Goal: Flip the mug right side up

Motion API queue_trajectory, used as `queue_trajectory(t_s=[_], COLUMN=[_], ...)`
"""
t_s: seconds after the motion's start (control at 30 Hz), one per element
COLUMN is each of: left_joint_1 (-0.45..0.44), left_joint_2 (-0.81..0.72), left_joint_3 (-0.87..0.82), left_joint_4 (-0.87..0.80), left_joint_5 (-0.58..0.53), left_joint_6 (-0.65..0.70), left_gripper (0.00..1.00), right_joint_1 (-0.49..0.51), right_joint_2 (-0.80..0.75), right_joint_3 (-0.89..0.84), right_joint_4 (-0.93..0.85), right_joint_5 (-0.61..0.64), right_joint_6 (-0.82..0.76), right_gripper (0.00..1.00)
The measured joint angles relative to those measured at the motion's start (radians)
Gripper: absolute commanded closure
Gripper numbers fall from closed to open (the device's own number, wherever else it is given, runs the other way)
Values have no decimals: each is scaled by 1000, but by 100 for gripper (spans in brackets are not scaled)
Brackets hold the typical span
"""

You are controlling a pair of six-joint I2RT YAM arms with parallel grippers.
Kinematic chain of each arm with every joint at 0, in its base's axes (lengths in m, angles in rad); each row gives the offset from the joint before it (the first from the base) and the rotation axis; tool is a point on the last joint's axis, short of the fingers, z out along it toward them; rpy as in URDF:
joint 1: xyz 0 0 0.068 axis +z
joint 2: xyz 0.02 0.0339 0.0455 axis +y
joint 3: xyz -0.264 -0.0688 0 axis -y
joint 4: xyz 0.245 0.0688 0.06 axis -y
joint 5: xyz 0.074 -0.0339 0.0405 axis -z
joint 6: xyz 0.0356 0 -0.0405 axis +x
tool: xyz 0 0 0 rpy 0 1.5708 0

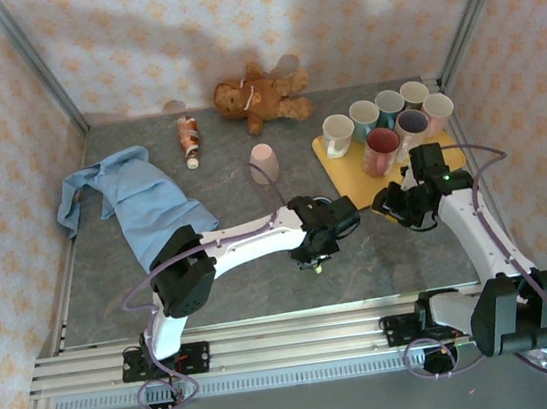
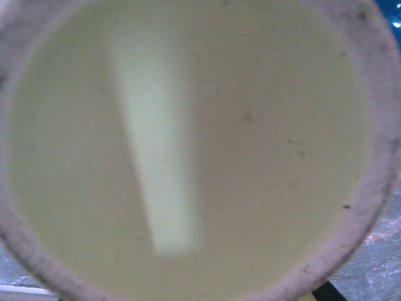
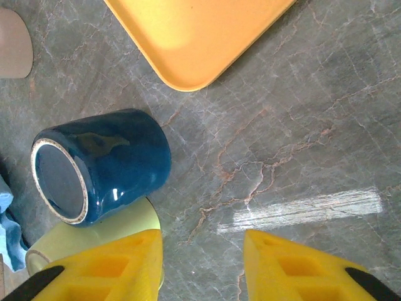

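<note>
A mug [image 2: 250, 157] sits very close to the lens, so that 1 round, pale yellow-green face of it covers almost the whole picture. Whether this is its inside or its base cannot be told. A lighter stripe [image 2: 156, 157] runs down the left half of that face and ends bluntly low down. Around the face runs a greyish-white ring [image 2: 378, 125], rough-looking and flecked with dark specks. A blue sliver [image 2: 395, 17] shows in the top right corner. Grey marbled table [image 2: 376, 266] shows past the ring at lower right. At the bottom edge sits a small yellow and black scrap [image 2: 321, 293], too little to identify.
</note>
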Motion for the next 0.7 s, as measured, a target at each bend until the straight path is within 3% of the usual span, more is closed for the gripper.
queue_trajectory(t_s=[0.7], left_joint_1=[97], left_joint_2=[-211], left_joint_3=[-113], left_joint_4=[13], left_joint_5=[-40], left_joint_6=[85], left_gripper=[100], right_joint_1=[38], right_joint_2=[0], right_joint_3=[0], right_joint_4=[1], right_joint_5=[-5], right_joint_6=[54], right_gripper=[63])
